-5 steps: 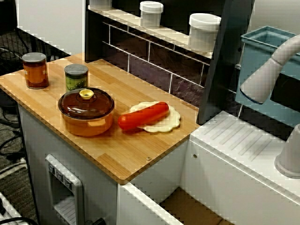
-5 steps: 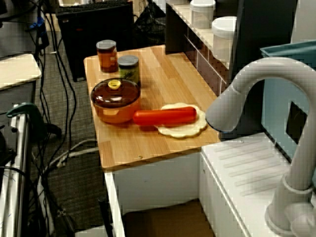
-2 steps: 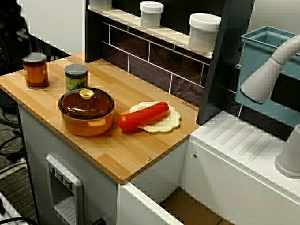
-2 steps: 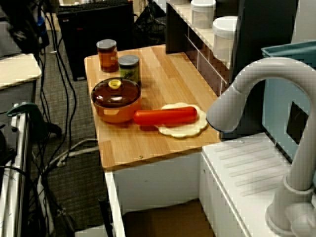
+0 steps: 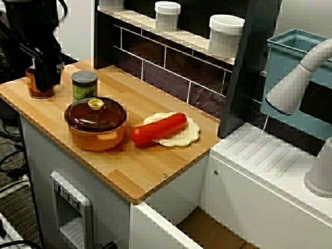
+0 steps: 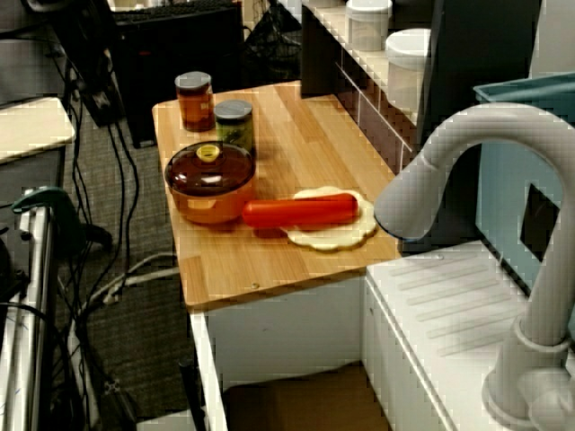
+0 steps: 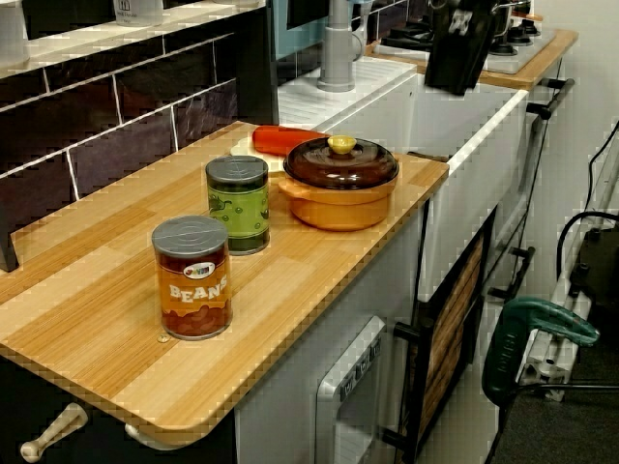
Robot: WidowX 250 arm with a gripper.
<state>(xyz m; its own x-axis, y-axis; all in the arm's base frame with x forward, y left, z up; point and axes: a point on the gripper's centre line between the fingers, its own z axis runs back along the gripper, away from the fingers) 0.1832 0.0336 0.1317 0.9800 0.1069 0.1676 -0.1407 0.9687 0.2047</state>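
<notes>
My dark gripper (image 5: 44, 57) hangs in the air off the front edge of the wooden counter (image 5: 129, 166) in the high view facing the counter, in front of the orange beans can (image 5: 35, 91), partly hiding it. Its fingers are a dark blur, and I cannot tell how they stand. From the counter's low end the gripper (image 7: 462, 43) shows in the air, holding nothing that I can see. Beside the beans can (image 7: 191, 278) stand a green can (image 7: 238, 205) and a lidded orange pot (image 5: 96, 123). A red sausage (image 5: 158, 128) lies on a pale dough disc (image 5: 182, 136).
A dark tiled back wall carries a shelf with white jars (image 5: 226, 35). Right of the counter are a white drainboard (image 5: 270, 155), a grey faucet (image 5: 295, 78) and a blue bin (image 5: 290, 46). Cables and a green tool (image 7: 537, 329) lie on the floor.
The arm has come in from the left: out of sight a second ago, now off the counter's front edge, covering part of the beans can. Nothing on the counter has moved.
</notes>
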